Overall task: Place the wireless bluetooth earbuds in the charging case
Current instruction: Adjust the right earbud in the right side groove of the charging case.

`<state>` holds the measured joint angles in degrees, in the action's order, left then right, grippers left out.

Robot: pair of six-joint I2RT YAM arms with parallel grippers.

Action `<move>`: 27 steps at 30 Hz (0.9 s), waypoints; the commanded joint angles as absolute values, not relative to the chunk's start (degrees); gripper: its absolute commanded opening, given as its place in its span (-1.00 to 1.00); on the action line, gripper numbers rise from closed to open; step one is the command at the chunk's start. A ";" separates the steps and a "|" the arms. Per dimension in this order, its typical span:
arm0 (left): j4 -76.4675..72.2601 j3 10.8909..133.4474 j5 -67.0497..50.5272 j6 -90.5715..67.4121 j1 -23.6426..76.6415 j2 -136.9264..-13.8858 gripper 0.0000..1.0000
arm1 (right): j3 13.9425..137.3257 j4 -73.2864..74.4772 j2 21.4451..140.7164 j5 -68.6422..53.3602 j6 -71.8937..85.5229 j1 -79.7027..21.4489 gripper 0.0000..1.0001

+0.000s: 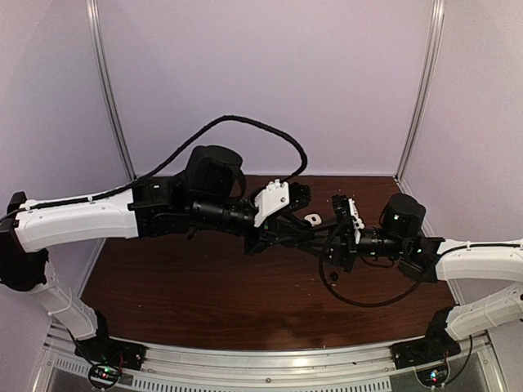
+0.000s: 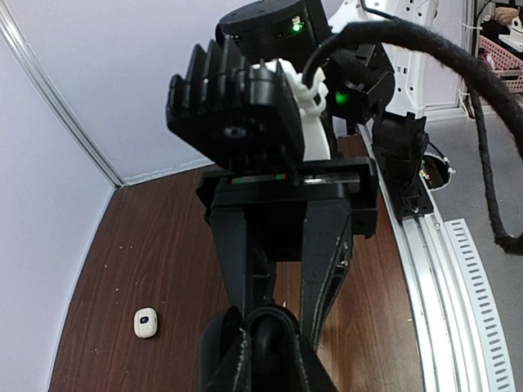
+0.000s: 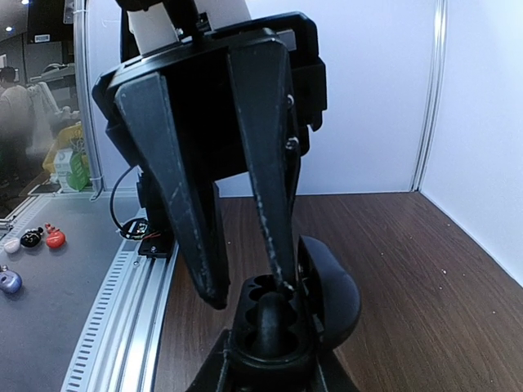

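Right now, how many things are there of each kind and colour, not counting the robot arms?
white charging case: 1
black charging case: 1
small black piece on the table, maybe an earbud: 1
total I can make out: 3

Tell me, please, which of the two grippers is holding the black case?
The right gripper: its fingers are clamped on the open black case, whereas the left gripper hangs over it with fingers apart.
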<state>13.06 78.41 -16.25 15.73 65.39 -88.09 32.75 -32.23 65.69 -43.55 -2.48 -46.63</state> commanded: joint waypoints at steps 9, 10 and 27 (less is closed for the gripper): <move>19.70 84.50 -14.44 17.02 64.85 -91.86 -0.74 | 34.82 -30.76 64.38 -42.36 -3.56 -47.11 -1.00; 19.81 84.35 -14.21 17.17 64.85 -91.99 -0.76 | 34.75 -30.88 64.28 -42.43 -3.52 -47.11 -1.00; 11.56 75.85 -19.98 17.45 64.85 -91.19 -1.00 | 33.68 -40.41 63.05 -45.53 3.91 -47.11 -1.00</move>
<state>15.33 80.40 -16.82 18.09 64.73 -91.13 32.60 -29.78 65.45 -43.24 -0.10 -46.57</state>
